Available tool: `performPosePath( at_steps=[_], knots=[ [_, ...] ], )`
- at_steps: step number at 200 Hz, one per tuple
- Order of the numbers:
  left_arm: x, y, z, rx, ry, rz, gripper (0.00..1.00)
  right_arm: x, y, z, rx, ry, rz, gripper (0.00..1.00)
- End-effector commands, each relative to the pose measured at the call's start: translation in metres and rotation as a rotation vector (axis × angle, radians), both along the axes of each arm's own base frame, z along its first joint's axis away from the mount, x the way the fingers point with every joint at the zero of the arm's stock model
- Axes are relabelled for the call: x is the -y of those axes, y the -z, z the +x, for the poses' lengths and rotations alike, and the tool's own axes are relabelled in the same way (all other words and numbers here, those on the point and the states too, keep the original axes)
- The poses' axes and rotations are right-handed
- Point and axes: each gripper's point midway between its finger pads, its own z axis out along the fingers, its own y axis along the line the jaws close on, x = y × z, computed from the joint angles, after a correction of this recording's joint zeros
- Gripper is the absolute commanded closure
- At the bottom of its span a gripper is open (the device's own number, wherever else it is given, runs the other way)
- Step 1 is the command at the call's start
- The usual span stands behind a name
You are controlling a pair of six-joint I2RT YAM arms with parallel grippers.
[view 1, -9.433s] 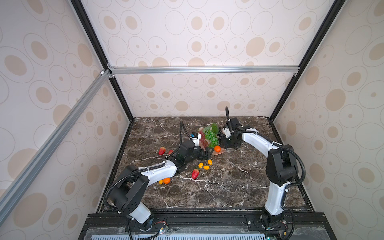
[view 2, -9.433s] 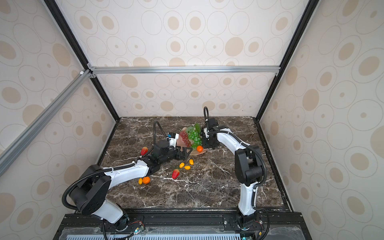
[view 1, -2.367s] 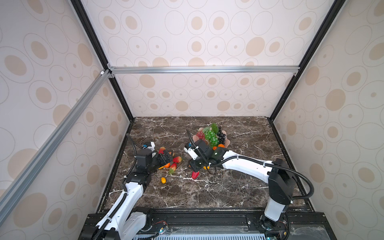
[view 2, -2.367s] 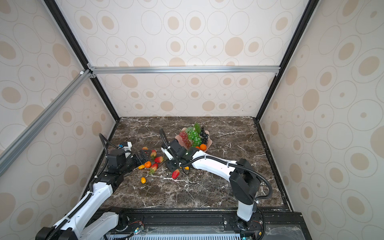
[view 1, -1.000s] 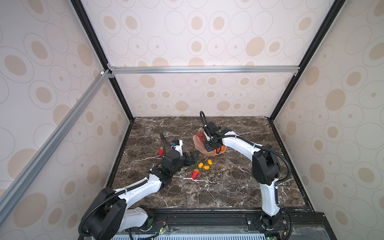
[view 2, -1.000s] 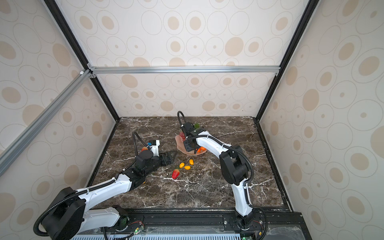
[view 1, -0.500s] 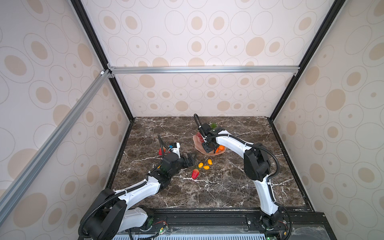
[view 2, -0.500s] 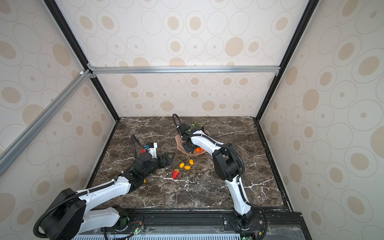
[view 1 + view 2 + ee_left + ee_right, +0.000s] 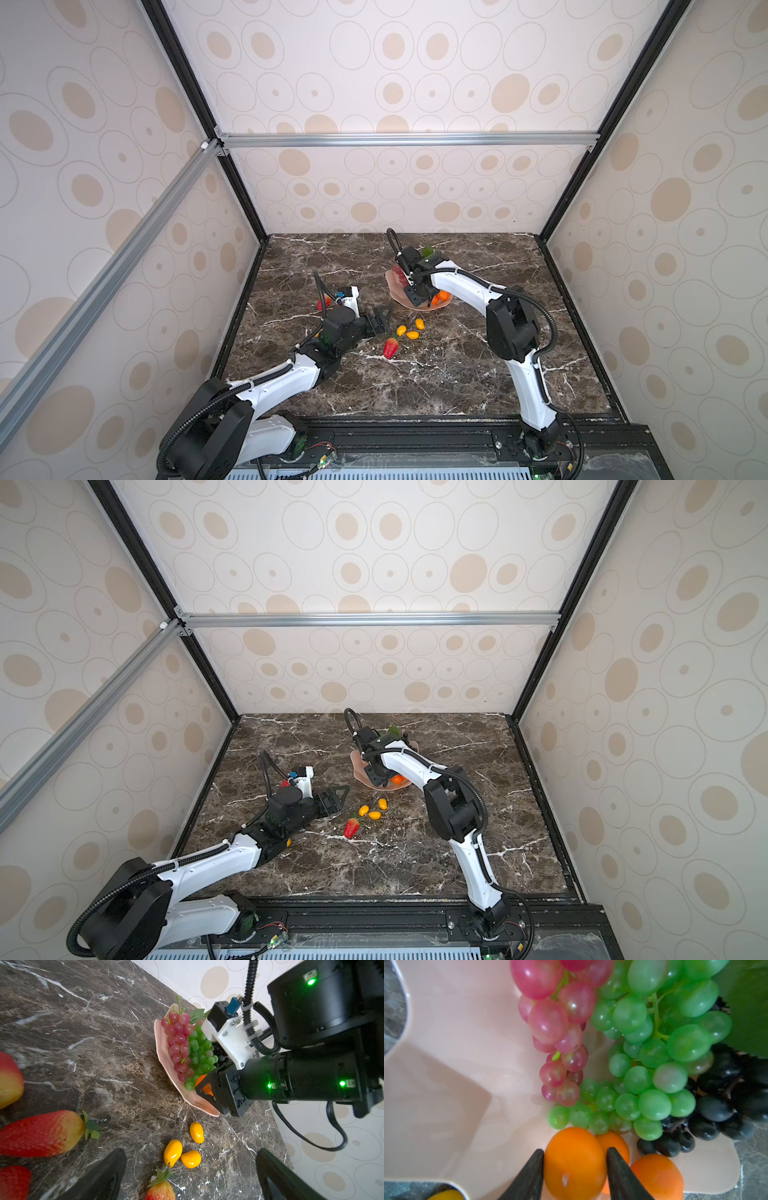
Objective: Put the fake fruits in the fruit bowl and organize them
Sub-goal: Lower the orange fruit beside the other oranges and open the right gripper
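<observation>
Fruit bowl: You will find the shallow pale pink faceted bowl with the wavy rim (image 9: 446, 1064) on the far middle part of the table, under the right arm's wrist in both top views (image 9: 395, 286).
Bowl contents: A red grape bunch (image 9: 556, 1022), a green grape bunch (image 9: 643, 1053) and a black grape bunch (image 9: 726, 1105) lie side by side and touching. Three round orange tangerines lie at their ends.
Right gripper: The right gripper (image 9: 575, 1150) is lowered into the bowl. Its two black fingers stand at either flank of the nearest tangerine (image 9: 574, 1167). You cannot tell whether they press on it or only stand against it.
Fruits outside the bowl: Three small yellow-orange ovals (image 9: 412, 334) lie close together on the table, just in front of the bowl. One red strawberry (image 9: 390, 347) lies just beside them, nearer the robot. More strawberries (image 9: 41, 1134) lie near the left arm.
Left gripper: The left gripper (image 9: 334, 798) is well above the table near the ovals, its jaws spread wide and holding nothing.
Table: Dark brown marble-patterned top (image 9: 457, 365).
</observation>
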Motion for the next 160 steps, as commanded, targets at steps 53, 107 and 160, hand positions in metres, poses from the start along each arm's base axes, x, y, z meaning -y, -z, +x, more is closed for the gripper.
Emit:
performPosePath(
  at_steps=[53, 107, 160],
  knots=[
    [-0.005, -0.019, 0.004, 0.046, -0.02, -0.039, 0.02, -0.005, -0.027, 0.001, 0.038, -0.011, 0.035, 0.38],
    [-0.022, -0.03, 0.007, 0.07, -0.058, -0.014, 0.02, -0.006, -0.064, -0.001, 0.109, 0.008, 0.111, 0.35],
    [-0.055, -0.038, 0.006, 0.031, -0.135, 0.2, 0.02, -0.02, -0.093, -0.02, 0.17, 0.047, 0.347, 0.37]
  ],
)
